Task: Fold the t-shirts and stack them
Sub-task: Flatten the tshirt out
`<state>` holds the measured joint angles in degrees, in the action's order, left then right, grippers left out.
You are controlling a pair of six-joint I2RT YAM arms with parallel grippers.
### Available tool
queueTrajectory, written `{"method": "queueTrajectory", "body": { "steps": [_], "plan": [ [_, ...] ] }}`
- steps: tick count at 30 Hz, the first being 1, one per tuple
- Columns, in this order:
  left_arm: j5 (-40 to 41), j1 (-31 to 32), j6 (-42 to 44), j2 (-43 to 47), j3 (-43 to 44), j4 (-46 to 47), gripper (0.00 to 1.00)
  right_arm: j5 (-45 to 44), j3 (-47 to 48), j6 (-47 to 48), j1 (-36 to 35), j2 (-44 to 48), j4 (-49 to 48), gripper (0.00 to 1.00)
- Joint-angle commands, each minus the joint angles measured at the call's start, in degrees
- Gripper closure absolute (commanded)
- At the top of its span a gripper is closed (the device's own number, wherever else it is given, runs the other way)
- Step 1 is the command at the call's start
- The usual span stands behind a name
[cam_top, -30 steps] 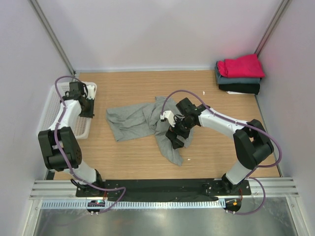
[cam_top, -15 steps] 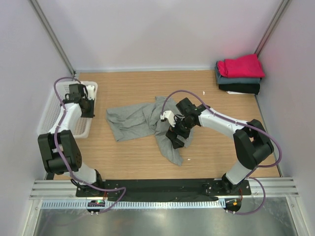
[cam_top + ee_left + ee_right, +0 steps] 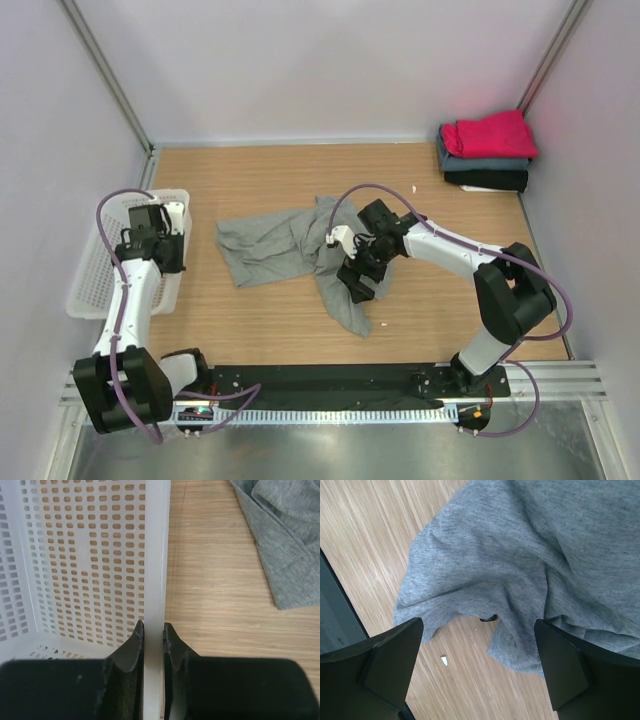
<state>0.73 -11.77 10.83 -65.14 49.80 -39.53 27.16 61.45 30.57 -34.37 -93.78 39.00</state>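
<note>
A large heather-grey t-shirt (image 3: pixel 290 250) lies crumpled in the middle of the wooden table, also seen in the right wrist view (image 3: pixel 520 555) and at the edge of the left wrist view (image 3: pixel 285 545). My right gripper (image 3: pixel 358 280) hangs open just above its near-right lobe, fingers wide apart (image 3: pixel 477 630) and holding nothing. At the back right corner is a folded stack: a magenta-red t-shirt (image 3: pixel 490 133) on a slate-blue one (image 3: pixel 480 160) on a black one (image 3: pixel 488 180). My left gripper (image 3: pixel 170 245) is shut on the white mesh basket's side wall (image 3: pixel 155 555).
The white mesh basket (image 3: pixel 100 270) stands skewed at the table's left edge, beside the left wall. A small white scrap (image 3: pixel 444 660) lies on the wood by the grey shirt's hem. Bare wood shows between the grey shirt and the folded stack.
My left arm has drawn back toward the near edge with the basket in its grip, so the basket slid nearer and turned a little. The right arm and grey shirt have not moved.
</note>
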Motion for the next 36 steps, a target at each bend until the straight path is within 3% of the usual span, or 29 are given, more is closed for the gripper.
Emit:
{"method": "queueTrajectory", "body": {
  "steps": [1,19,26,30,33,34,36],
  "plan": [
    [5.24,-1.5,-1.69,1.51,1.26,-5.72,1.0,0.88,0.78,0.81,-0.08,1.75,-0.24,0.0],
    [7.53,-1.5,1.56,9.41,3.64,-18.21,1.0,1.14,0.6,0.72,-0.08,2.9,0.02,0.0],
    [9.64,-1.59,2.61,11.53,1.18,-17.69,0.99,1.23,0.69,0.72,-0.08,2.99,0.2,0.0],
    [10.08,-1.5,2.97,11.79,-0.23,-17.25,0.83,1.14,0.6,0.72,-0.08,2.99,0.28,0.0],
    [9.99,-1.5,3.23,11.79,-0.67,-17.43,0.76,1.14,0.6,0.72,-0.08,3.07,0.11,0.0],
    [9.73,-1.59,3.49,11.79,-0.58,-17.51,0.65,1.14,0.6,0.64,-0.08,3.07,0.11,0.0],
    [9.29,-1.59,3.67,11.79,-0.49,-17.25,0.54,1.14,0.6,0.63,-0.08,2.99,0.11,0.0]
  ]
}}
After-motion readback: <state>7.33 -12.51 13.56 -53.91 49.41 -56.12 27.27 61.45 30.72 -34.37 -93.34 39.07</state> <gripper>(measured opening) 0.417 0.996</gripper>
